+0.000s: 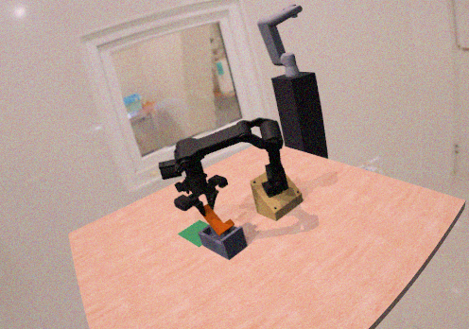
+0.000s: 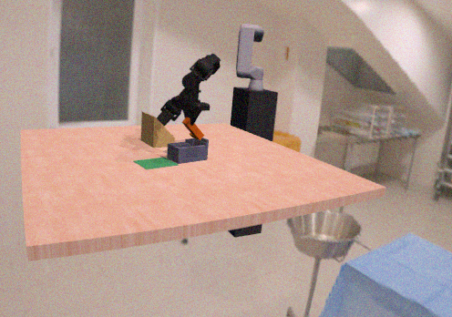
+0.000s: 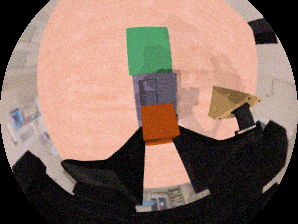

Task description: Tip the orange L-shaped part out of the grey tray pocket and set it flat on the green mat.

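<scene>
The orange part (image 1: pixel 218 223) (image 2: pixel 193 129) (image 3: pixel 160 121) is tilted steeply, its upper end pinched and its L-shaped end lowest, over the tray's far end from the mat. My gripper (image 1: pixel 207 208) (image 2: pixel 187 120) (image 3: pixel 156 128) is shut on that upper end, one finger on each side. The grey tray (image 1: pixel 213 244) (image 2: pixel 188 154) (image 3: pixel 167 94) stands below, its pocket partly visible in the wrist view. The low end is at about rim height; whether it touches the tray I cannot tell. The green mat (image 1: pixel 190 233) (image 2: pixel 155 163) (image 3: pixel 145 45) lies bare beside the tray.
The arm's wooden base block (image 1: pixel 279 207) (image 2: pixel 154 133) (image 3: pixel 225 104) stands on the table behind the tray. A black pedestal (image 1: pixel 303 114) (image 2: pixel 252 110) with a grey arm stands beyond the table edge. The arm's shadow falls on the table beside the tray.
</scene>
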{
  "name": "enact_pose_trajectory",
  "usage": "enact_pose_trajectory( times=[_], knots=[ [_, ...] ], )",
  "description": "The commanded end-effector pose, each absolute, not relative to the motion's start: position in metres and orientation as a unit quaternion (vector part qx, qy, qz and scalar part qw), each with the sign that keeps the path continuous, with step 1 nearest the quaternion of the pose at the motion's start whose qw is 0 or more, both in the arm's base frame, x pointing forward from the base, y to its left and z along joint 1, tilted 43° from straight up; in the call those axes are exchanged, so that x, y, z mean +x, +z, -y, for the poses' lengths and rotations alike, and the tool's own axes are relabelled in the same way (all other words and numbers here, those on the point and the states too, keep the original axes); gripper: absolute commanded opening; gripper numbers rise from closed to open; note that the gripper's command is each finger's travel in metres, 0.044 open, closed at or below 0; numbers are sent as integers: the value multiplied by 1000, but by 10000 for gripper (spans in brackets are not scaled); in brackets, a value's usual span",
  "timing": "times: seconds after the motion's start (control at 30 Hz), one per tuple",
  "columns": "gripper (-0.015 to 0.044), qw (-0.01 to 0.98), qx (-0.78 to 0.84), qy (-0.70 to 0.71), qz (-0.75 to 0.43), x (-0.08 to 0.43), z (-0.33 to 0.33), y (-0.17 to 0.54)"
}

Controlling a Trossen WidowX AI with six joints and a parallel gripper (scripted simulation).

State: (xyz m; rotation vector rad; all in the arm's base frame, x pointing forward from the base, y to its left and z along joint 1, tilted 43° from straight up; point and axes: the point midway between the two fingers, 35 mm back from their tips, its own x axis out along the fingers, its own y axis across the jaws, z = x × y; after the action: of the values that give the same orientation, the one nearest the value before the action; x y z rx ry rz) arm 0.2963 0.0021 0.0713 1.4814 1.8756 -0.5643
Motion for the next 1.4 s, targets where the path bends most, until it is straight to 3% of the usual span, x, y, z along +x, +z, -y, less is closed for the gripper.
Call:
enact_pose_trajectory(
  times=[0.0, 1.37],
  knots=[
    [0, 338, 566, -216, -720, 297, 1, 70],
    [0, 342, 565, -218, -718, 322, 117, -43]
  ],
)
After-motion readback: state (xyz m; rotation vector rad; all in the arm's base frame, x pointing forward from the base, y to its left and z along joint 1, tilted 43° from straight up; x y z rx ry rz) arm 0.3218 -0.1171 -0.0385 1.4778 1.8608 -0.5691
